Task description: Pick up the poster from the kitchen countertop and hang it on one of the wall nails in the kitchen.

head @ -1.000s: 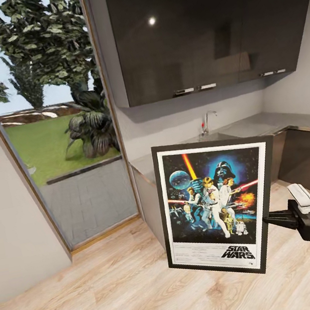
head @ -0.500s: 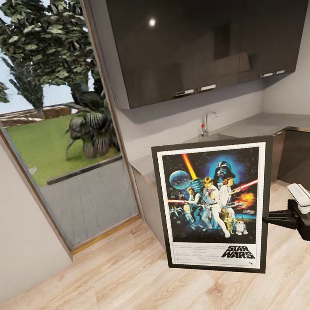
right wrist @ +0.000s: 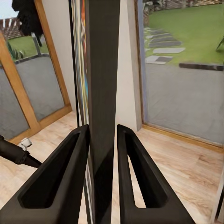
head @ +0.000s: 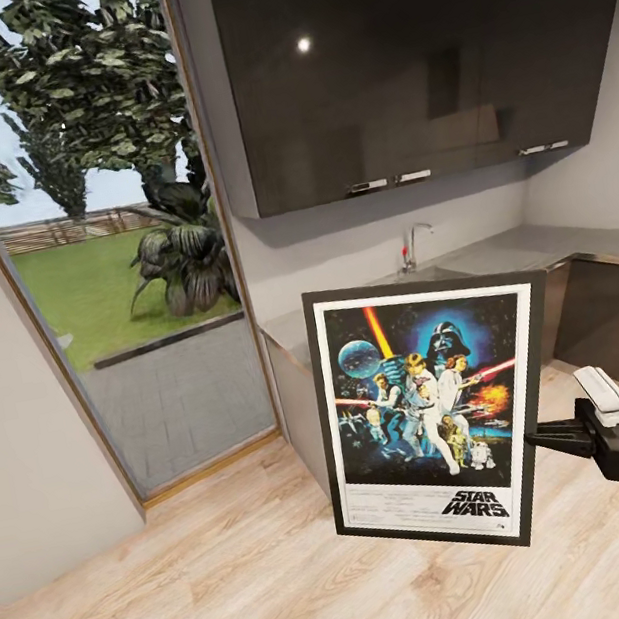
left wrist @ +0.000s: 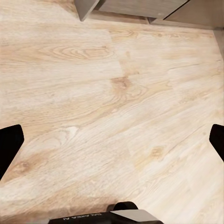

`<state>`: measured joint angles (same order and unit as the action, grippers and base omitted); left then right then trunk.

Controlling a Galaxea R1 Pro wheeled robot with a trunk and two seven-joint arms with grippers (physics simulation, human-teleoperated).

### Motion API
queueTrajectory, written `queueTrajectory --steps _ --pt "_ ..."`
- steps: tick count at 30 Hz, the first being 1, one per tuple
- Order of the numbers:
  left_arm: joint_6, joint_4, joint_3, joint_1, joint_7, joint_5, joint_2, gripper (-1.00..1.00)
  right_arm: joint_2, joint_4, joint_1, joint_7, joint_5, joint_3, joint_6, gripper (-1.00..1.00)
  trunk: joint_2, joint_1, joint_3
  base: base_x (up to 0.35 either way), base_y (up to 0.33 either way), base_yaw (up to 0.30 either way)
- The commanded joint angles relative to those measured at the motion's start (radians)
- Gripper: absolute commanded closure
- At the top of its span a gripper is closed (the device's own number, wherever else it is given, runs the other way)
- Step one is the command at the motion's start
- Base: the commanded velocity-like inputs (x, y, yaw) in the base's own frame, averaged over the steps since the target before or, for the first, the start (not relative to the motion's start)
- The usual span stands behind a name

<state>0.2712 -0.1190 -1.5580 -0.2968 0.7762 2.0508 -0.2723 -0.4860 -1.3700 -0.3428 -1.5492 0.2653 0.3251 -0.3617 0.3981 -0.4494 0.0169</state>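
Against the earlier head views, the glossy dark-cabinet kitchen (head: pixel 388 62) with its light wood plank floor (head: pixel 227 588) and long smooth grey counter (head: pixel 533 250) has stayed put, a wooden fence still showing beyond the tall glass pane (head: pixel 110 273). The upright black-framed, white-bordered poster (head: pixel 434 409), lettered "STAR WARS", hangs unchanged over the floor, before the counter. The right hand (right wrist: pixel 102 140) clamps its frame edge; the left hand (left wrist: pixel 112 140) stands wide over bare planks.
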Motion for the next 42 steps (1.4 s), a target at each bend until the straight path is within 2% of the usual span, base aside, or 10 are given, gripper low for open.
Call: queueTrajectory --steps 1,42 --pt "0.005 -0.002 -0.008 -0.001 0.001 0.008 -0.001 -1.00 0.000 0.000 -0.001 -0.005 0.002 0.000 -0.013 1.00 0.002 -0.001 0.002 0.000 0.000 0.000" --pt "0.005 -0.002 -0.008 -0.001 0.000 0.008 -0.001 -1.00 0.000 0.000 -0.001 -0.005 0.002 0.000 -0.015 1.00 0.002 -0.001 0.002 0.000 0.000 0.002"
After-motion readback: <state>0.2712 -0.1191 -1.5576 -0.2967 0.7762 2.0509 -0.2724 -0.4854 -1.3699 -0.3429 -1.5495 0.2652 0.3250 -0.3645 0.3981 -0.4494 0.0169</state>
